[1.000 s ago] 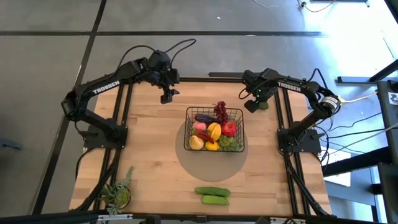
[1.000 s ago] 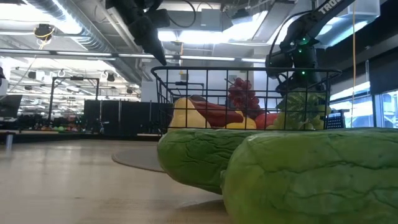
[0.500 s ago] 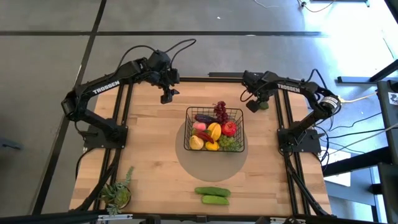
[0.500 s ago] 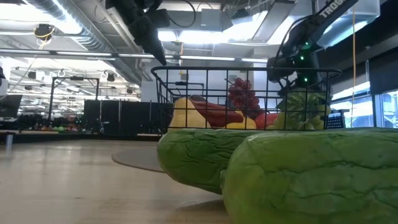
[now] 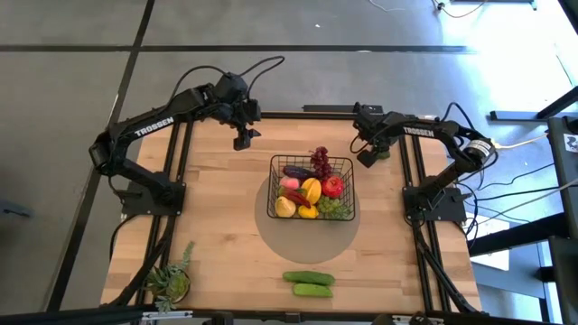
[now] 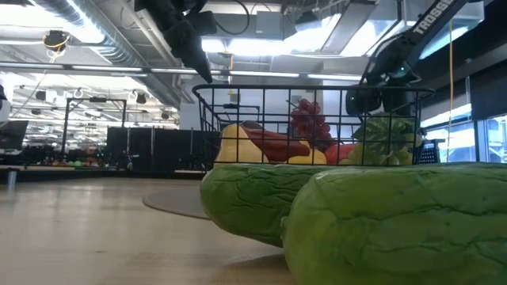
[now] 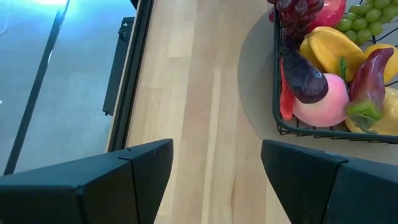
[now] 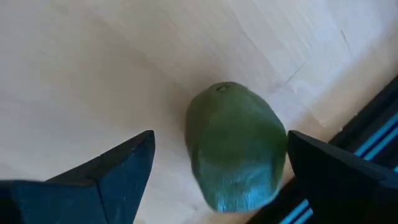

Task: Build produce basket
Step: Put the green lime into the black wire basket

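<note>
While the right gripper [image 5: 368,158] hangs over the table's far right corner w/ fingers spread wide, a green fruit [image 8: 236,146] lies on the wood between them, untouched. Basket [image 5: 312,188] sits mid-table on a grey round mat [image 5: 271,227], filled w/ produce [image 5: 311,191]. Two cucumbers [image 5: 309,283] lie at the near edge. Left gripper [image 5: 242,138] waits far left of basket, open, holding nothing.

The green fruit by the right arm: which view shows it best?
The right wrist view: the green fruit is near the middle of the frame, lying on the table between the open right pincer's fingers. In the high view it is a small green patch beside that pincer. The low and left wrist views do not show it clearly.
</note>
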Controlling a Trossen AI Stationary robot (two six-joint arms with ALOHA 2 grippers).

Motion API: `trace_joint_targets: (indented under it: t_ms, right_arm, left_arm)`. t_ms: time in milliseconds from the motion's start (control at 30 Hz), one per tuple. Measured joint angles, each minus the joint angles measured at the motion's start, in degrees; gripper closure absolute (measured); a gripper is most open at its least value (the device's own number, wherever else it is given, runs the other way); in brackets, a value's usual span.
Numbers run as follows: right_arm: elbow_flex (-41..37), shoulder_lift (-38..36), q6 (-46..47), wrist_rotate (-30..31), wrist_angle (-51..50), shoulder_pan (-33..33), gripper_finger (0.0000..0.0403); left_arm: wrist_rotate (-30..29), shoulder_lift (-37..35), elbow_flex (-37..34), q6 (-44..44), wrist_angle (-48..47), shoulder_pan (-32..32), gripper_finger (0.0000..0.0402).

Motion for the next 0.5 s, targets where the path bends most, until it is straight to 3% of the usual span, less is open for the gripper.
trace_joint_targets:
  t_ms: [233, 500]
  right_arm:
    - [-2.02, 0.0, 1.67, -2.38, 1.57, -0.55, 0.0067]
    - [-2.03, 0.0, 4.33, -5.29, 4.15, -0.54, 0.0157]
  left_arm:
    - [-0.02, 0.0, 0.0, 0.0, 0.0, 0.0, 0.0168]
    - [-0.02, 0.0, 0.0, 0.0, 0.0, 0.0, 0.0168]
